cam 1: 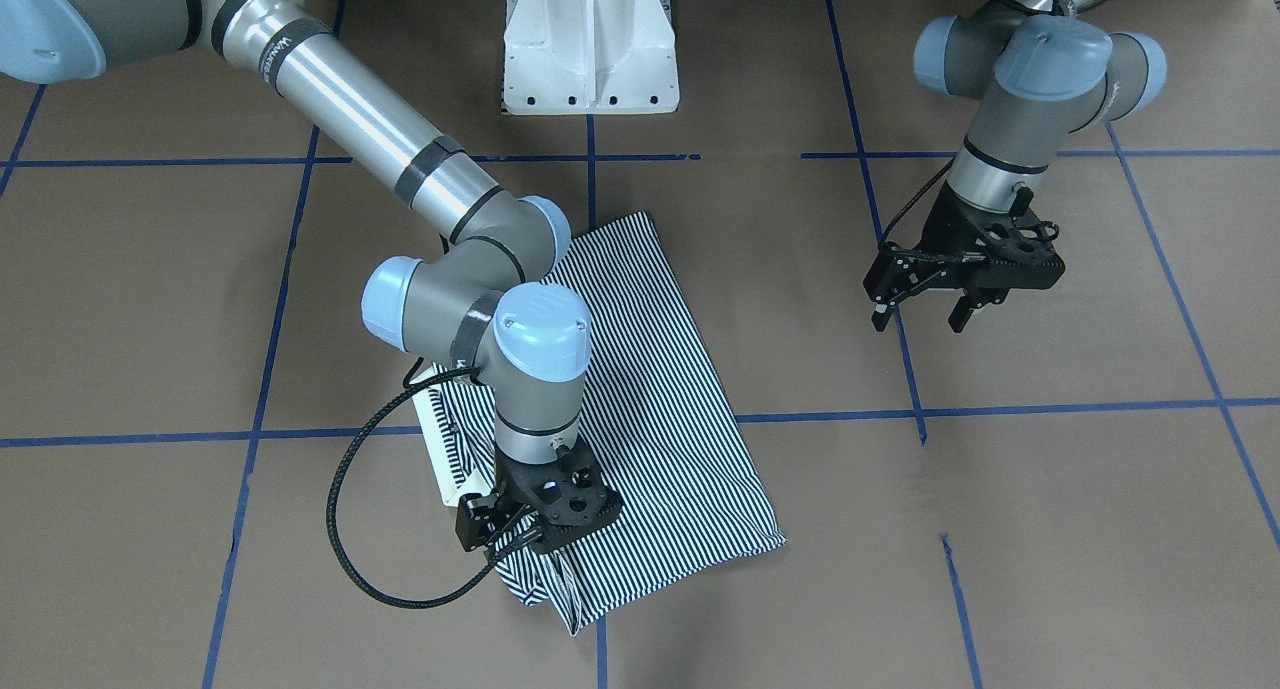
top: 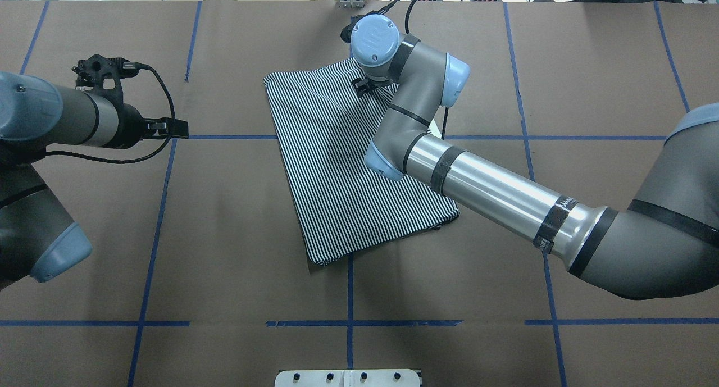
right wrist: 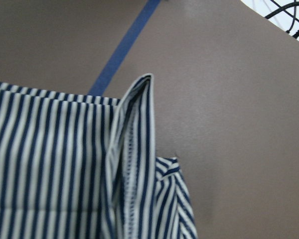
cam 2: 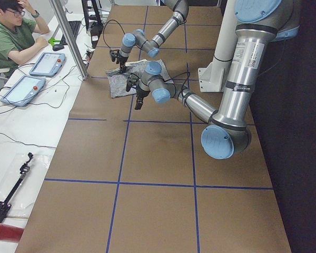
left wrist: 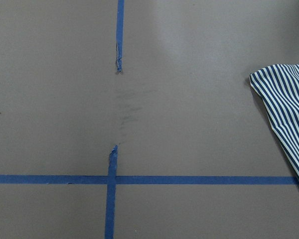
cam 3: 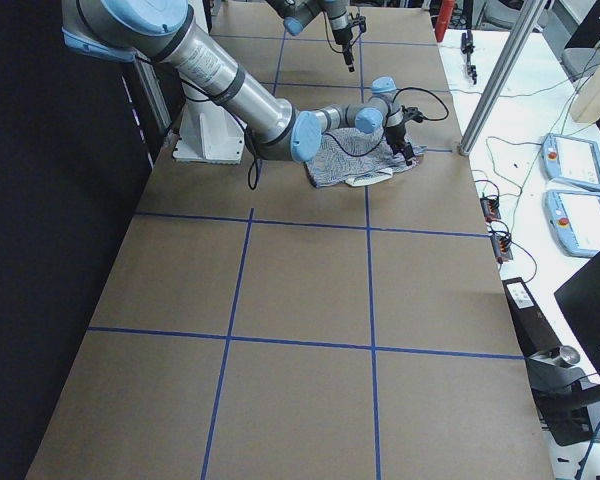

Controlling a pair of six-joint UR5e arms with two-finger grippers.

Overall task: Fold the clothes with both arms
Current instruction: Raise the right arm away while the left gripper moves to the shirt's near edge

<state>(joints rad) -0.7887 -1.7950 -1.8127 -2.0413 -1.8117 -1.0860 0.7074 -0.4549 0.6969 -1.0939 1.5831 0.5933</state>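
Observation:
The navy-and-white striped polo shirt (cam 1: 660, 399) lies folded into a slanted rectangle on the brown table and shows in the overhead view (top: 337, 173). Its cream collar (cam 1: 435, 439) peeks out beside my right wrist. My right gripper (cam 1: 500, 544) is down on the shirt's far corner and is open around a ridge of striped fabric (right wrist: 134, 149); in the overhead view my wrist hides the fingers. My left gripper (cam 1: 922, 319) is open and empty, hovering above bare table well to the side of the shirt. Its wrist view shows only a shirt corner (left wrist: 289, 109).
The white pedestal base (cam 1: 590, 49) stands at the robot's edge of the table. Blue tape lines (top: 349, 323) form a grid on the brown paper. An operator (cam 2: 10, 31) sits at a side desk with tablets, beyond a metal post (cam 2: 68, 37).

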